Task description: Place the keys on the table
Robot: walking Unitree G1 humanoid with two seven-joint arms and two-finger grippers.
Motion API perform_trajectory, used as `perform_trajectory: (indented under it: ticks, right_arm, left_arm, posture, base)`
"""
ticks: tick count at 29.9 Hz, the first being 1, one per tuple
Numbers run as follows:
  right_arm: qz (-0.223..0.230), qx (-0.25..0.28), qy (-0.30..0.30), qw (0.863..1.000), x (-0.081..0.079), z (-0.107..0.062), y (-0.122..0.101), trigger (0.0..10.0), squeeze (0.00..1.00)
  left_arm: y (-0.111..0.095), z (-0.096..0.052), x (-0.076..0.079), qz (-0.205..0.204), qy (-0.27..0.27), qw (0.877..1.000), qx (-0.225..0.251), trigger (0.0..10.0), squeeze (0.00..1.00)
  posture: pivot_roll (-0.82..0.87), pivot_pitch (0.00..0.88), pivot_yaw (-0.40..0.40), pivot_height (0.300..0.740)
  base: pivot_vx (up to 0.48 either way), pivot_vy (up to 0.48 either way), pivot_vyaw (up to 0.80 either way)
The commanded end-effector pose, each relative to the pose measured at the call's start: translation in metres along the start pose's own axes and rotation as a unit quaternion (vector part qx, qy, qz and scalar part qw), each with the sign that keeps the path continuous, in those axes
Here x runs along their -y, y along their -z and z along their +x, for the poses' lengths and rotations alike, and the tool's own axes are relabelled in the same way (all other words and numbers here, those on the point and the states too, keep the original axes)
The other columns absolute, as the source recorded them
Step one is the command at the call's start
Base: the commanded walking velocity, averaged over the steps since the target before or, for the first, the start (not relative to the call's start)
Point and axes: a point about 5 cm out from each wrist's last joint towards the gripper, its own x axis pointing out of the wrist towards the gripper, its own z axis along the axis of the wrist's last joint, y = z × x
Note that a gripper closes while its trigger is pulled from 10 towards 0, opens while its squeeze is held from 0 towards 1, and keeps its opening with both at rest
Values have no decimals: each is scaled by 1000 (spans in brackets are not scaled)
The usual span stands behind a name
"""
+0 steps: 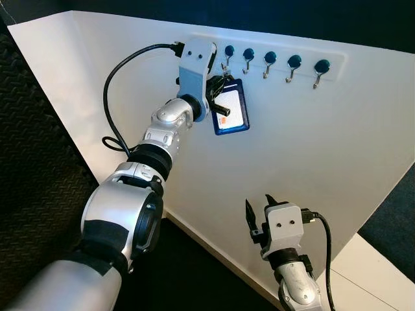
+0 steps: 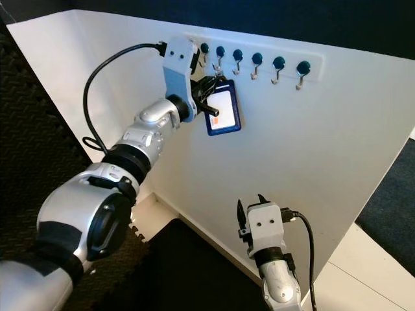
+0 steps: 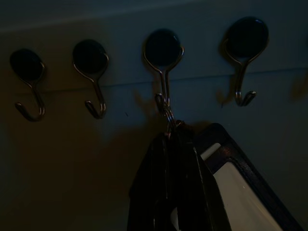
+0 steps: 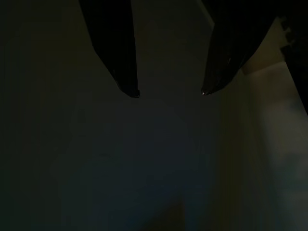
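Note:
The keys hang as a blue card holder [image 1: 231, 107] from a metal hook [image 3: 163, 72] on a white wall rack [image 1: 272, 58]. A small ring [image 3: 169, 118] links the card holder to the hook. My left gripper [image 1: 217, 84] is raised to the rack, its black fingers [image 3: 163, 192] shut together on the ring of the keys just under the hook. The card holder [image 3: 240, 192] dangles beside the fingers. My right gripper [image 1: 259, 208] is low in front of the wall, open and holding nothing, its fingertips [image 4: 130, 89] apart.
Several more blue-capped hooks [image 1: 294, 63] sit bare along the rack, to either side of the loaded one. The white wall panel [image 1: 311, 149] slopes across the view. Black textured matting [image 1: 32, 162] covers the left, with pale floor [image 1: 363, 265] at the lower right.

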Motion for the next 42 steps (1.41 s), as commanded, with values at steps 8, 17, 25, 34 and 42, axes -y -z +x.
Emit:
perform_trajectory:
  ticks: [8,17,25,34,42]
  right_arm:
    - [7,-11,-3,1000,-5,-2,3,10000,0]
    - [7,-11,-2,1000,-5,-2,3,10000,0]
    - [8,-12,-2,1000,-6,-2,4,10000,0]
    - [8,-13,-3,1000,-6,-2,4,10000,0]
    - [7,-12,-4,1000,-6,-2,4,10000,0]
  left_arm:
    - [-6,1,-2,179,-15,983,-25,10000,0]
    - [-13,3,2,274,-31,961,1,10000,0]
    - [-11,4,7,272,-14,962,-2,10000,1000]
    - [-9,3,4,236,-17,971,-9,10000,0]
    - [-5,2,0,211,-28,977,-29,10000,0]
  posture:
    - [-23,217,123,740]
    - [-24,217,126,740]
    - [-21,216,127,740]
    - [-22,214,124,740]
    - [-24,208,123,740]
  base:
    - [0,0,0]
    - [0,0,0]
    - [0,0,0]
    - [0,0,0]
    - [0,0,0]
